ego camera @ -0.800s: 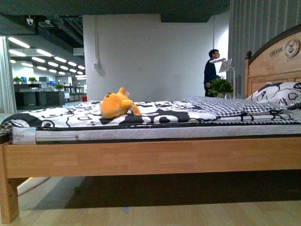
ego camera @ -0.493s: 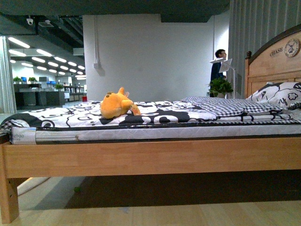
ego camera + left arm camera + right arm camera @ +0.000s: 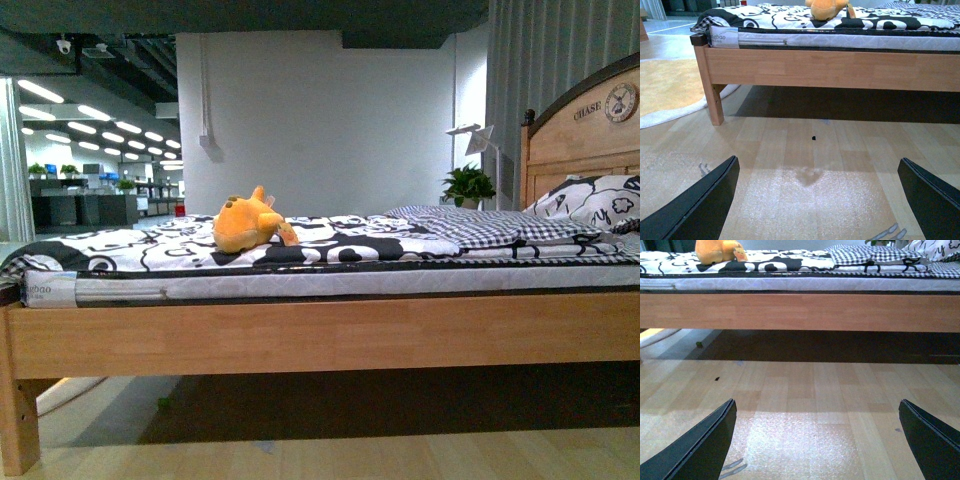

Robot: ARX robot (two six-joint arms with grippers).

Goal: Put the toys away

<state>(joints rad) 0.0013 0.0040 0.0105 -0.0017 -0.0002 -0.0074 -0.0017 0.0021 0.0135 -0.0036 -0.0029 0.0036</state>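
The orange-yellow plush toy [image 3: 247,220] lies on the black-and-white sheet of the bed [image 3: 320,335], left of the middle. It also shows in the left wrist view [image 3: 826,8] and in the right wrist view [image 3: 716,251], cut off by the picture's edge. My left gripper [image 3: 817,200] is open and empty, low over the wooden floor, well short of the bed. My right gripper [image 3: 817,440] is open and empty too, over the floor in front of the bed frame. Neither arm shows in the front view.
A wooden headboard [image 3: 580,135] and a patterned pillow [image 3: 590,203] stand at the right. A folded checked blanket [image 3: 470,225] lies on the bed. A potted plant [image 3: 467,186] and a lamp stand behind. A round pale rug [image 3: 670,95] lies beside the bed leg [image 3: 714,102].
The person standing behind the bed near the plant has walked right and out of sight. The toy and the bed have not moved.
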